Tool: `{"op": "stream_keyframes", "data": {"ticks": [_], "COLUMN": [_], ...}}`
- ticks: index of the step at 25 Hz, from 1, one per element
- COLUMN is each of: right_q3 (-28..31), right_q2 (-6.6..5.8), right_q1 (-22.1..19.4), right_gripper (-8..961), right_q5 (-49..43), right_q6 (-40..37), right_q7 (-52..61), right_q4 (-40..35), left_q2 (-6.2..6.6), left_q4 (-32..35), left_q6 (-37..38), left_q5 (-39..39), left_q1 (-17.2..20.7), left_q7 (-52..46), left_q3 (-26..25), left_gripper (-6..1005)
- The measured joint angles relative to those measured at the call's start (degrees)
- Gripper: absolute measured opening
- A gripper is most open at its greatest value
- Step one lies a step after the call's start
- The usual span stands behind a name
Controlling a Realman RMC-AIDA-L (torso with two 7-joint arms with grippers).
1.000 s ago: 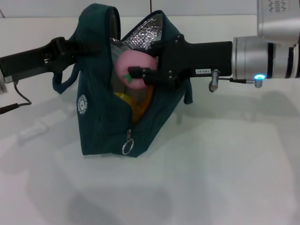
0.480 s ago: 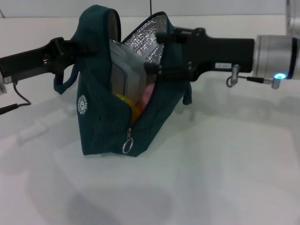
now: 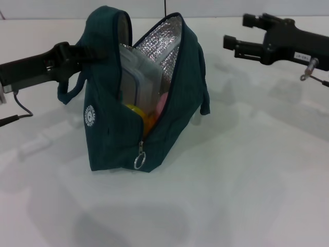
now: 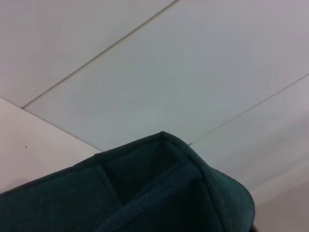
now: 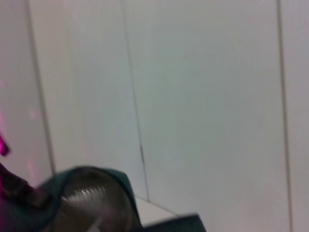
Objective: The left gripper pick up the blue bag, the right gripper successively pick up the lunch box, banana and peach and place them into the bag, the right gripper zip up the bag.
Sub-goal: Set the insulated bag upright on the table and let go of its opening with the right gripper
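Fingers (image 3: 234, 42) of my right gripper (image 3: 235, 36) stand apart and empty, well right of the blue bag (image 3: 110, 139). From the head I see my left gripper (image 3: 85, 54) clamped on the bag's upper edge. The bag stands unzipped on the bench (image 3: 231, 185) with lunch box (image 3: 136, 77), banana (image 3: 138, 110) and, I think, peach (image 3: 161, 102) inside. My left wrist sees bag fabric below white panels.

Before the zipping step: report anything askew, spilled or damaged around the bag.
Nothing stands out. The blue bag stands open, gripped by the left gripper, with lunch box, banana and peach inside. The right gripper hangs open, empty, apart from it.
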Motion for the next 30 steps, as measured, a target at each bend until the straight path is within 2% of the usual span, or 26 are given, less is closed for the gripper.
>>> {"op": "stream_keyframes", "data": {"ticks": [2, 9, 19, 30], "right_q3": [0.0, -2.5, -5.6, -8.4], "right_q2": [-0.39, 0.75, 1.07, 1.46], "right_q1": [0.4, 3.2, 11.1, 14.7], "right_gripper": [822, 818, 815, 812], "right_q5": [-0.1, -0.9, -1.3, -1.3], "right_q6": [0.9, 7.0, 13.8, 18.0], "right_q7": [-0.5, -3.1, -3.4, -4.3], "right_q4": [2.2, 4.4, 12.3, 15.5], "left_q2": [0.05, 0.06, 0.03, -0.05], "left_q4": [0.0, 0.0, 0.0, -0.1], "left_q6": [0.0, 0.0, 0.0, 0.0], "left_q5": [0.0, 0.0, 0.0, 0.0], "left_q1": [0.0, -0.3, -0.4, -0.4], "left_q7": [0.0, 0.0, 0.0, 0.0], "left_q3": [0.0, 0.1, 0.1, 0.4], "left_gripper": [37, 37, 37, 37]}}
